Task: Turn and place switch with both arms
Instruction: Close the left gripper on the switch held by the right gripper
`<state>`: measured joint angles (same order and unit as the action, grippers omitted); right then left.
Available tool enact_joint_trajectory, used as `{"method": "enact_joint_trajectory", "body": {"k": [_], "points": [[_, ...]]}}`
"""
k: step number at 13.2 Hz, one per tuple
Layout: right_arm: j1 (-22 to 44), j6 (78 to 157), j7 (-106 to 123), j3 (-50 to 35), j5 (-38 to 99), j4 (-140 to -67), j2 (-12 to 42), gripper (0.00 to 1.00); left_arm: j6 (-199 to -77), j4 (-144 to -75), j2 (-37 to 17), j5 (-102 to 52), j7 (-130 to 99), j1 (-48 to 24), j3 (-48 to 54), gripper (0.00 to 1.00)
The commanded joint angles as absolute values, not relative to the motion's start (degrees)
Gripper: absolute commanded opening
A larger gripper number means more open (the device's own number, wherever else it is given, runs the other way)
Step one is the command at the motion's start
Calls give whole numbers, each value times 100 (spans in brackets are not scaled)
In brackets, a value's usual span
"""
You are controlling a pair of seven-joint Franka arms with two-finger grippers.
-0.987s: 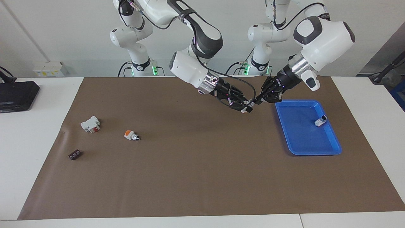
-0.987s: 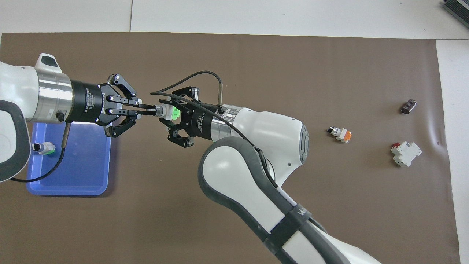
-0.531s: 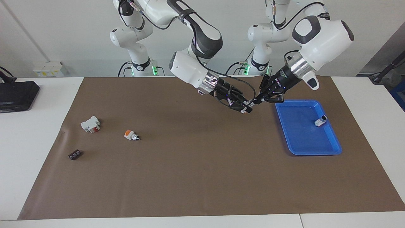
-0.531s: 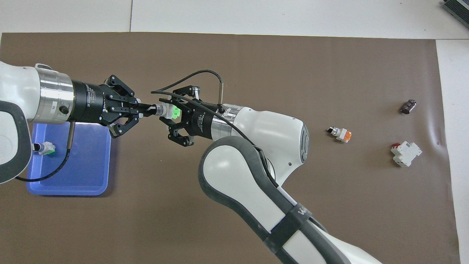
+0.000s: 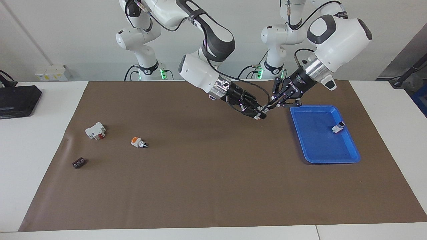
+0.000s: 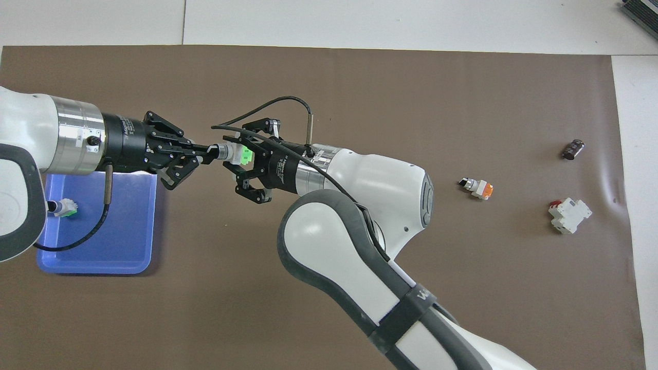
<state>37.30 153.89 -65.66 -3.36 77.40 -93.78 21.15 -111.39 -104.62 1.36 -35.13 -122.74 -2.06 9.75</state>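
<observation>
The switch [image 6: 234, 154], white with a green block and a black knob, hangs in the air between both grippers, over the brown mat beside the blue tray [image 6: 103, 241]. My left gripper [image 6: 212, 151] is shut on its black knob end. My right gripper [image 6: 242, 156] is shut on the white and green body. In the facing view the left gripper [image 5: 269, 107] and the right gripper [image 5: 259, 115] meet tip to tip at the switch [image 5: 263, 111], just off the corner of the tray [image 5: 317, 143] nearest the robots.
A second white piece with a green end [image 6: 62, 208] lies in the tray. Toward the right arm's end of the mat lie an orange-ended switch [image 6: 479, 188], a white and red breaker [image 6: 569, 216] and a small dark part [image 6: 572, 149].
My left wrist has rolled about its own axis while gripping the knob, and its cable has swung round. The switch and my right gripper have stayed nearly in place.
</observation>
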Motion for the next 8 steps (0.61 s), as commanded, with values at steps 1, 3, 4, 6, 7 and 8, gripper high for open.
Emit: {"method": "enact_joint_trajectory", "body": {"k": [1, 3, 4, 6, 7, 8], "points": [[3735, 15416, -6601, -378, 7655, -9325, 2109, 0, -11592, -10600, 176, -3331, -12804, -229, 914, 0], [3727, 15416, -6601, -378, 7655, -9316, 2109, 0, -11654, -10635, 176, -3322, -12954, -237, 914, 0], [3735, 15425, -6601, -378, 7655, -9325, 2109, 0, -11672, -10652, 202, -3322, -13007, -246, 914, 0], [3735, 15416, -6601, -378, 7655, -9325, 2109, 0, -11725, -10652, 202, -3322, -13017, -246, 914, 0], [3735, 15425, -6601, -378, 7655, -9325, 2109, 0, -11725, -10652, 202, -3322, -13008, -229, 914, 0], [3735, 15425, -6601, -378, 7655, -9325, 2109, 0, -11751, -10652, 202, -3322, -13008, -229, 914, 0]]}}
